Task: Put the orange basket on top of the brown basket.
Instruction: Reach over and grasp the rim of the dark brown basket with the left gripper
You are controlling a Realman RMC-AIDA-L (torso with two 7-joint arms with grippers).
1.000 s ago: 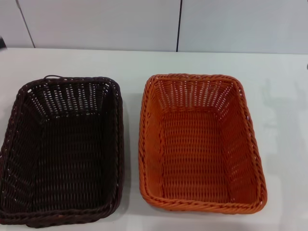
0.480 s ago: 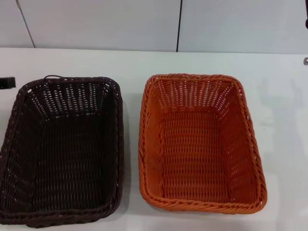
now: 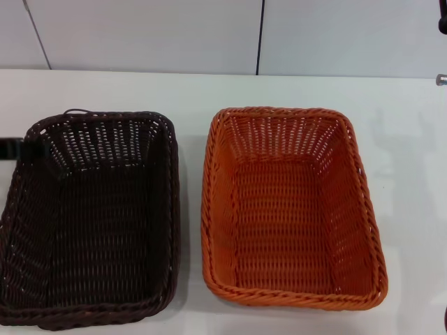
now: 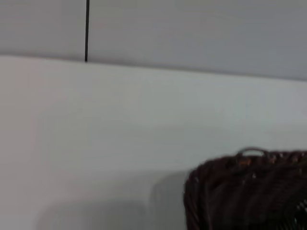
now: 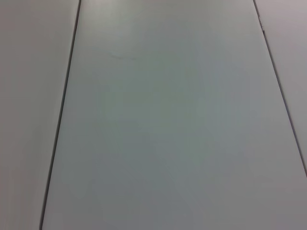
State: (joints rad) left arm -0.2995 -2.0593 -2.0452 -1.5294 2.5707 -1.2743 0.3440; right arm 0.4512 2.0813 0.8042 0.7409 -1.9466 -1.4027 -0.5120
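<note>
The brown basket (image 3: 91,216) lies on the left of the white table (image 3: 192,91), and the orange basket (image 3: 290,206) lies beside it on the right, a small gap apart. Both are upright and empty. A black part of my left gripper (image 3: 12,149) shows at the left edge of the head view, at the brown basket's far left rim. The left wrist view shows one corner of the brown basket (image 4: 247,191). Small parts of my right gripper (image 3: 441,79) show at the far right edge, well away from the orange basket. The right wrist view shows only wall panels.
A white panelled wall (image 3: 140,31) stands behind the table's far edge. Bare table surface lies beyond both baskets and to the right of the orange one (image 3: 412,160).
The black part of my left gripper has moved nearer along the left edge, to the brown basket's far left rim. The right arm's parts have come a little into view at the right edge.
</note>
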